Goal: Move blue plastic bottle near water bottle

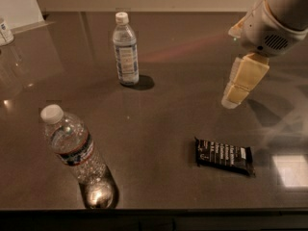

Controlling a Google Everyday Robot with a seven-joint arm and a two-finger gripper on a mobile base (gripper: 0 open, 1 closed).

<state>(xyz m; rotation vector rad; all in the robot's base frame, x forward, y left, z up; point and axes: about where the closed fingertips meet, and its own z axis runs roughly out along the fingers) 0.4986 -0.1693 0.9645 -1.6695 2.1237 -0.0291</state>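
The blue plastic bottle (125, 49) stands upright at the back of the dark table, slim, with a white cap and a pale label. The water bottle (74, 155) stands at the front left, wider and ribbed, with a white cap and a dark label band. My gripper (239, 84) hangs above the table at the right, well to the right of the blue bottle and holding nothing that I can see. Its cream-coloured fingers (243, 78) point down and to the left.
A dark snack bar wrapper (224, 156) lies flat on the table at the front right, below the gripper. A small container (5, 31) stands at the far left edge beside a white board (17, 6). The table's front edge (154, 211) runs along the bottom.
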